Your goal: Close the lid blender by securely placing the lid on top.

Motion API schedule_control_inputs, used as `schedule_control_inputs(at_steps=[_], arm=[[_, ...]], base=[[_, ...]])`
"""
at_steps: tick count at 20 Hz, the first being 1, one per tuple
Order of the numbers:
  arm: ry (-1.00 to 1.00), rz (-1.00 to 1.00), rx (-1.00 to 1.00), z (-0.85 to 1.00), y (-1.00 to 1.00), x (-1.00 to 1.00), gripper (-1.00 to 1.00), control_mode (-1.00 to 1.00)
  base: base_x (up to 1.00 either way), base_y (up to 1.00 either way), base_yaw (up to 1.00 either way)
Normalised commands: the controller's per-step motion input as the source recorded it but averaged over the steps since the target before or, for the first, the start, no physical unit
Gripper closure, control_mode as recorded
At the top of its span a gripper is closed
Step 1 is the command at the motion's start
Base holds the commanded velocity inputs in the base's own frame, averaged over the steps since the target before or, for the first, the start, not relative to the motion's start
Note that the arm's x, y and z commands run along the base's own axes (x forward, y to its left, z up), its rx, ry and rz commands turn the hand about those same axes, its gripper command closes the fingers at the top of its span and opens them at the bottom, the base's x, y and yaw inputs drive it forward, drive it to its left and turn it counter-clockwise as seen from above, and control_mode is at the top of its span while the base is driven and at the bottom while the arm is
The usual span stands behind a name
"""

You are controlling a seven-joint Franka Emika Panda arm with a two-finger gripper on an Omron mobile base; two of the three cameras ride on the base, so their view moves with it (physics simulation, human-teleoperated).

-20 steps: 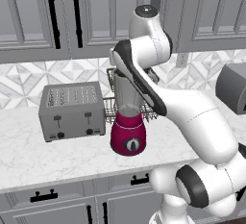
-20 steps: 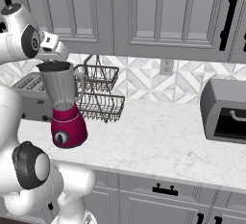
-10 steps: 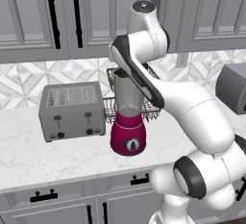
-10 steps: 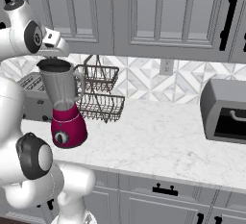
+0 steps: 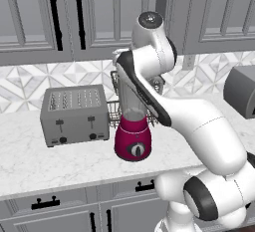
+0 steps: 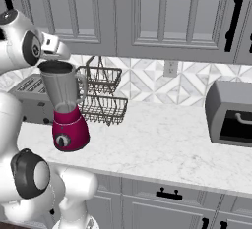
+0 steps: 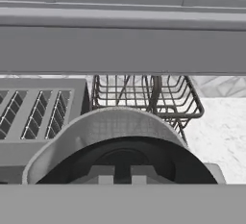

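**Arm poised over the blender jar, lid at the rim**

Grey wall cabinets (image 6: 147, 16) run across the top of both base views, above a tiled backsplash. Below them a pale marbled desk (image 6: 162, 144) spans the scene, with grey drawers under its front edge.

The white arm (image 5: 189, 121) rises from the base, bends high in front of the cabinets and turns its hand down over the blender. In the right base view the hand sits just above the jar's mouth.

A boxy dark grey oven (image 6: 231, 115) stands at the right end of the desk, well apart from everything else. A grey toaster (image 5: 74, 114) stands on the left, just beside the blender. A two-tier wire basket (image 6: 103, 95) stands against the backsplash behind the blender, near its jar.

The blender (image 5: 132, 139) stands upright on the desk between the toaster and the basket. It has a rounded magenta base and a clear greyish tapered jar, whose handle faces the basket. A dark round dial (image 5: 137, 150) sits on the front of the base.

In the hand view, the lid (image 7: 122, 153) shows as a black disc lying inside the jar's pale rim, directly under the hand. The fingers (image 7: 102, 174) are a little apart, with a gap about a finger's width between them, right over the lid's middle. I cannot tell whether they pinch any part of the lid.
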Motion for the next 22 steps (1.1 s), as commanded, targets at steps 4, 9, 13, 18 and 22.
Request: schedule_control_inputs(at_steps=[4,9,13,18,22], arm=[[-0.34,-0.01,0.00,-0.38,-0.14,-0.05,1.00,-1.00],[-0.25,0.00,0.05,-0.26,-0.16,0.01,1.00,-1.00],[-0.25,0.00,0.07,-0.21,-0.11,0.08,1.00,-1.00],[-0.22,0.00,0.07,-0.24,-0.08,0.14,1.00,-1.00],[-0.20,0.00,0.08,-0.27,-0.04,0.22,1.00,-1.00]], base=[[0.00,0.00,0.00],[0.00,0.00,0.00],[0.00,0.00,0.00],[0.00,0.00,0.00],[0.00,0.00,0.00]])
